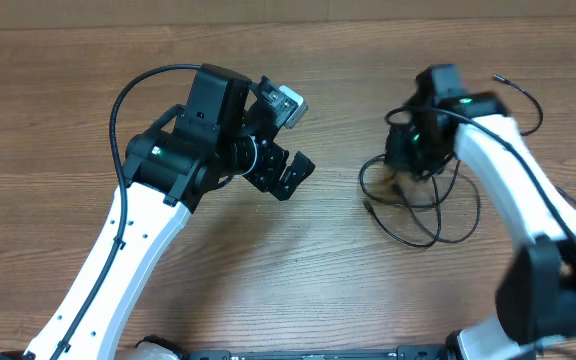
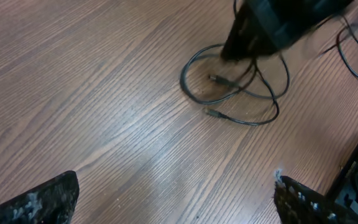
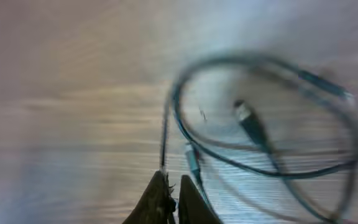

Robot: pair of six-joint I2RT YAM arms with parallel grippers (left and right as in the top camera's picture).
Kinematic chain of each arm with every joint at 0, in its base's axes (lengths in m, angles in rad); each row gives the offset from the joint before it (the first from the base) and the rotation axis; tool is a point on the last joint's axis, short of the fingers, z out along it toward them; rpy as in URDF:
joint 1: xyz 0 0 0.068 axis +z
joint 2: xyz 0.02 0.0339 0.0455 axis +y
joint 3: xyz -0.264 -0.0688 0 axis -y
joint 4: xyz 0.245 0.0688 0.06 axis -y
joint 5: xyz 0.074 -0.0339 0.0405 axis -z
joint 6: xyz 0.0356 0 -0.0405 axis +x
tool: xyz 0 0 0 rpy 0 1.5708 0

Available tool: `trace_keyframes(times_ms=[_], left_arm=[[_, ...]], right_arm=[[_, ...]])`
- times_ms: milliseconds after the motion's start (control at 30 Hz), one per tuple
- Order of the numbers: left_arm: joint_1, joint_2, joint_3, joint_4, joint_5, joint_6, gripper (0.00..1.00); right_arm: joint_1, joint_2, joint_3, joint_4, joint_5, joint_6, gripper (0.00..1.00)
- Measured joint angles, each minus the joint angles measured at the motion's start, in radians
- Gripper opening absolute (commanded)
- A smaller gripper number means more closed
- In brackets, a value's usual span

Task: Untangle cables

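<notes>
The wooden desk [image 1: 268, 270] fills every view; two white-and-black arms reach over it from the near edge, the left arm [image 1: 118, 260] angling in toward the middle, the right arm [image 1: 513, 170] bending over the right half; the left gripper [image 2: 176, 186] hangs above bare wood with its fingers [image 2: 39, 199] spread wide apart and nothing between them; the right gripper [image 3: 171, 185] is above the tangle with its jaws drawn together, tips almost touching; one strand runs straight down to those tips, but the wrist view is too blurred to tell whether it is pinched there; the cables [image 2: 247, 122] lie on the right half of the desk, thin black cords in overlapping loops directly beneath the right gripper and well apart from the left one; a further thin loop [image 1: 533, 105] lies just beyond the right arm; inside the main loop rests one small plug [image 2: 216, 79], and a second plug [image 2: 213, 113] lies just outside its near edge.
</notes>
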Motion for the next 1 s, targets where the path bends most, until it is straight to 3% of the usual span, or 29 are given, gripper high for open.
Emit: trace_keyframes(times_ms=[233, 533, 767, 800, 900, 1000], left_arm=[[0.000, 0.000, 0.000, 0.000, 0.000, 0.000, 1.00], [0.000, 0.000, 0.000, 0.000, 0.000, 0.000, 1.00], [0.000, 0.000, 0.000, 0.000, 0.000, 0.000, 1.00], [0.000, 0.000, 0.000, 0.000, 0.000, 0.000, 1.00], [0.000, 0.000, 0.000, 0.000, 0.000, 0.000, 1.00], [0.000, 0.000, 0.000, 0.000, 0.000, 0.000, 1.00]], right_arm=[[-0.003, -0.340, 0.280, 0.050, 0.112, 0.010, 0.04], [-0.003, -0.657, 0.378, 0.483, 0.253, 0.013, 0.04], [-0.003, -0.704, 0.383, 0.634, 0.488, -0.047, 0.04], [-0.003, -0.678, 0.383, 0.634, 0.630, -0.091, 0.04], [-0.009, -0.612, 0.383, 0.642, 0.816, -0.141, 0.04], [-0.049, -0.530, 0.383, 0.645, 0.920, -0.163, 0.04]])
